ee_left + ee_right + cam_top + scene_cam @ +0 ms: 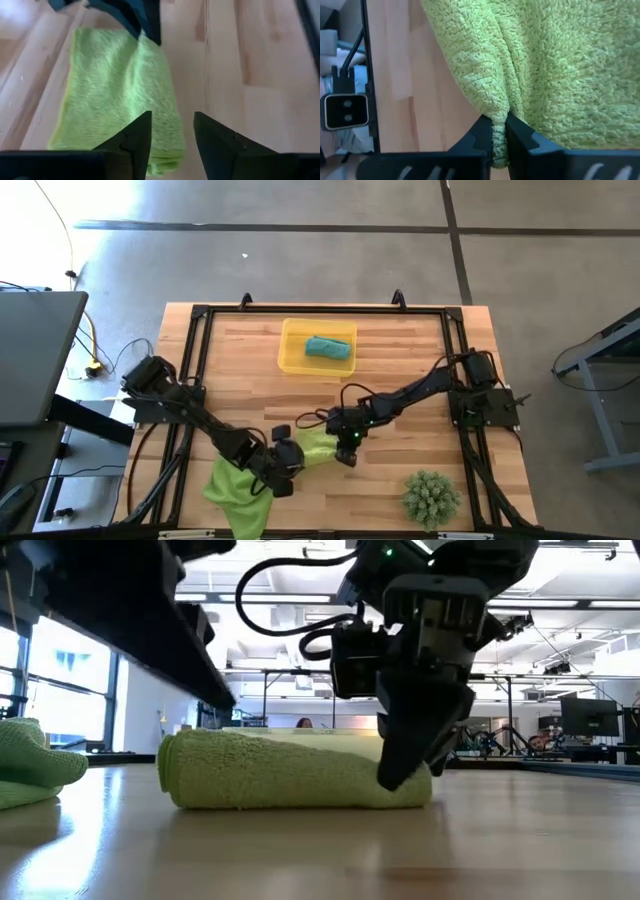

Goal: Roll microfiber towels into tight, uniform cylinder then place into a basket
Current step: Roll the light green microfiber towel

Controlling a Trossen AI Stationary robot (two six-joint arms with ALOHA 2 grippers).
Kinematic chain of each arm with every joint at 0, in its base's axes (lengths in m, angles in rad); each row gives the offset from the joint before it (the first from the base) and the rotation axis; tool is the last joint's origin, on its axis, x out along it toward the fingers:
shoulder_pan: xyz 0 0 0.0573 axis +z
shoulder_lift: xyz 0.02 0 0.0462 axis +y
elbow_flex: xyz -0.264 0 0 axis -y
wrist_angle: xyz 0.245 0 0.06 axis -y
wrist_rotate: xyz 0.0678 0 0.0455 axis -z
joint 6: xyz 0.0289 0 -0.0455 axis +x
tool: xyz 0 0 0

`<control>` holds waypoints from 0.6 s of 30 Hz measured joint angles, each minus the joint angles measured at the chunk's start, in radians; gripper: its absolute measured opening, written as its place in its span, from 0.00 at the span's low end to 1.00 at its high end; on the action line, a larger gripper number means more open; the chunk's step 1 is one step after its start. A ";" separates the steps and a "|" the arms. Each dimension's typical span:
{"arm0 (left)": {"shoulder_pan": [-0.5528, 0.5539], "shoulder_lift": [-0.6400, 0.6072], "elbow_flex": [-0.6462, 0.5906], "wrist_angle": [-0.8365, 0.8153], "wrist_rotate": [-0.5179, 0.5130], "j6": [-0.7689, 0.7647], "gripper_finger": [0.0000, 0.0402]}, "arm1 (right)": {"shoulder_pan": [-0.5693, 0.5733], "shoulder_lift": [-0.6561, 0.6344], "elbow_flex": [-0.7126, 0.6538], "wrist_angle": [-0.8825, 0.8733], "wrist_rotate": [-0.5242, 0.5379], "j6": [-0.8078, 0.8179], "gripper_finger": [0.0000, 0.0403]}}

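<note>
right gripper [499, 134] pinches only a fold of the rolled lime towel [290, 770] well away from the yellow basket [290, 360]; left gripper [172, 135] spread, so lifting could unroll it

Two arms, both dark, near-black, built of chunky jointed segments. Each is mounted on a boxy black base block at the table's side rail: left arm [190, 412], right arm [430, 383]. Black cables loop loosely off the links and along the wrists, one thick loop arching above the right wrist in the low view. A small green light glows on the right arm's wrist housing. Right gripper [499, 131] has two matte black, wedge-shaped fingers tapering to blunt tips; left gripper [171, 131] shows the same angular black fingers with bevelled inner faces.
</note>
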 joint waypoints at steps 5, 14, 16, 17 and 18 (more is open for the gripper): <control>0.002 0.061 0.000 -0.003 -0.037 0.069 0.39 | -0.010 -0.001 0.000 0.001 0.003 0.000 0.04; 0.004 0.109 0.000 -0.003 -0.021 0.089 0.38 | -0.010 -0.001 0.000 0.006 0.011 -0.090 0.07; 0.009 0.112 0.000 -0.009 -0.006 0.062 0.38 | -0.010 -0.004 0.000 0.007 0.016 -0.141 0.11; 0.010 0.112 0.000 -0.008 0.006 0.050 0.38 | -0.010 -0.008 0.000 0.005 0.019 -0.163 0.14; 0.014 0.114 0.001 -0.008 0.017 0.039 0.37 | -0.010 -0.014 0.000 0.002 0.021 -0.182 0.17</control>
